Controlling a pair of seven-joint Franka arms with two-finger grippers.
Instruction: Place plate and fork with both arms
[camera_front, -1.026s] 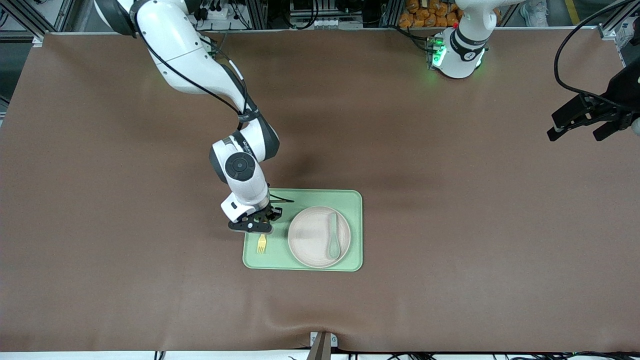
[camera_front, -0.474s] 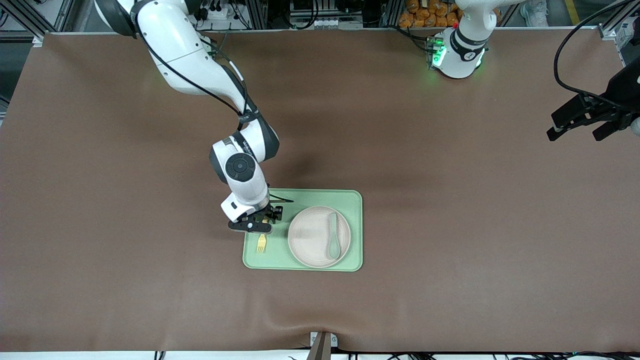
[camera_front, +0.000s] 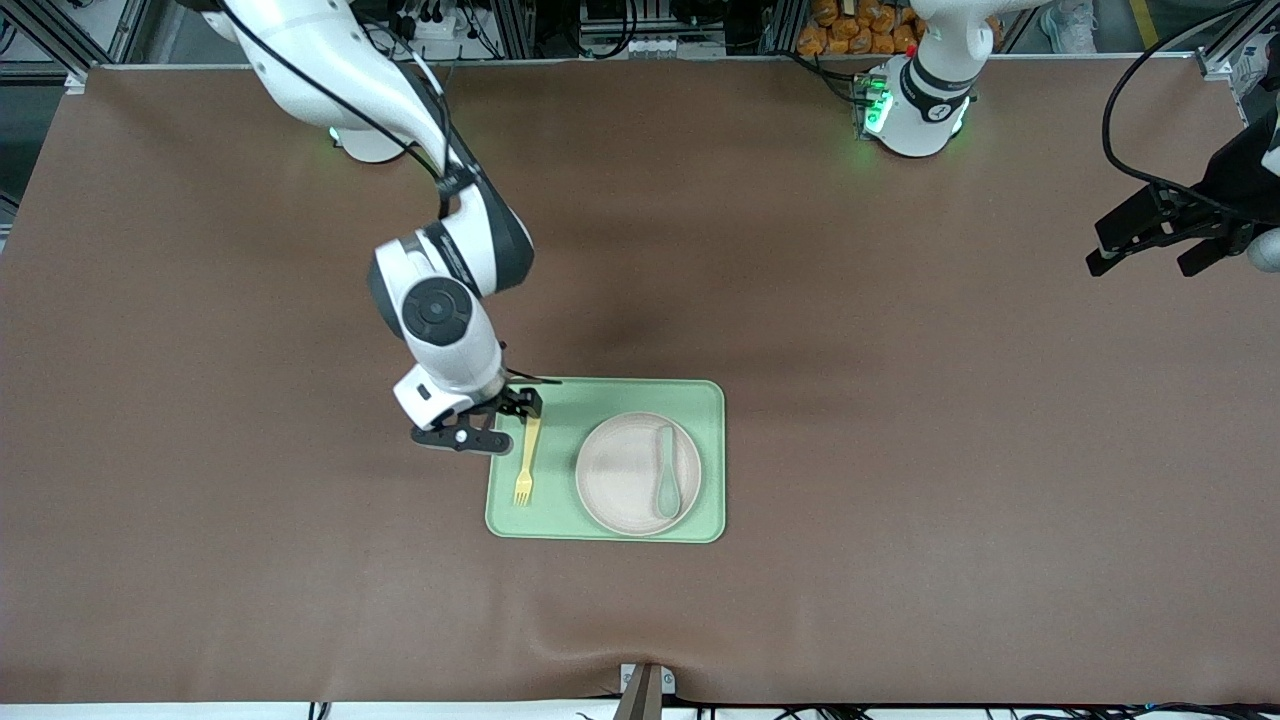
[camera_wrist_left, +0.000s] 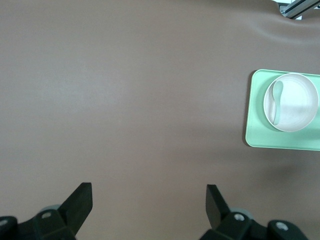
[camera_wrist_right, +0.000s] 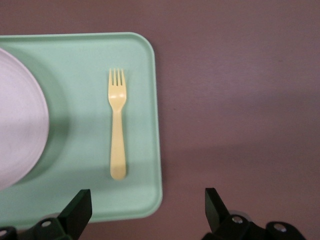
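The pale-yellow fork (camera_front: 524, 460) lies flat on the light-green tray (camera_front: 600, 395), beside the speckled plate (camera_front: 625, 475), toward the right arm's end. My right gripper (camera_front: 487, 420) is open and empty, over the tray's corner just off the fork's handle end. In the right wrist view the fork (camera_wrist_right: 117, 125) lies free on the tray (camera_wrist_right: 75, 160) ahead of the right gripper (camera_wrist_right: 147, 195), with the plate (camera_wrist_right: 15, 130) at the edge. My left gripper (camera_front: 1140, 262) is open and empty over bare table at the left arm's end; the left wrist view shows it (camera_wrist_left: 148, 190), with the plate (camera_wrist_left: 295, 107) in the distance.
A grey-green spoon (camera_front: 667, 485) lies in the plate; it also shows in the left wrist view (camera_wrist_left: 275, 97). Brown mat covers the table around the tray (camera_wrist_left: 260, 135). A small bracket (camera_front: 645, 685) sits at the table edge nearest the front camera.
My right gripper has risen and drawn back off the fork toward the right arm's base. The whole fork now shows on the tray. The left arm has barely shifted.
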